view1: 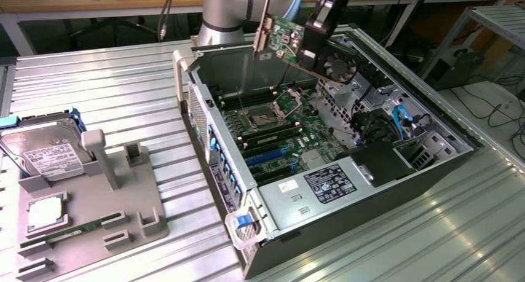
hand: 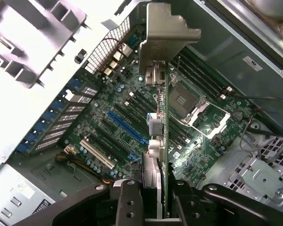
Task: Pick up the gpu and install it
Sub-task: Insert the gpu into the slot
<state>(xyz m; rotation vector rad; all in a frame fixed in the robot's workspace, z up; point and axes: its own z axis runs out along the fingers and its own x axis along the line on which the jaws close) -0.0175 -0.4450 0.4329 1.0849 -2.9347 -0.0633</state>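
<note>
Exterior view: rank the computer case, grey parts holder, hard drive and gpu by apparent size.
1. computer case
2. grey parts holder
3. hard drive and gpu look alike; the raised gpu may sit nearer the camera, so unranked.

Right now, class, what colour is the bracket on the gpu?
Silver; the bracket on the gpu shows best in the wrist view.

Robotics lab bench: ribbed aluminium table [view1: 98,85], open computer tower [view1: 203,119], grey parts fixture [view1: 141,199], cabled wooden workbenches [view1: 82,2] behind.

A silver-grey cylindrical arm [view1: 221,18] carries black, angular jaws dotted with round screw heads.
</note>
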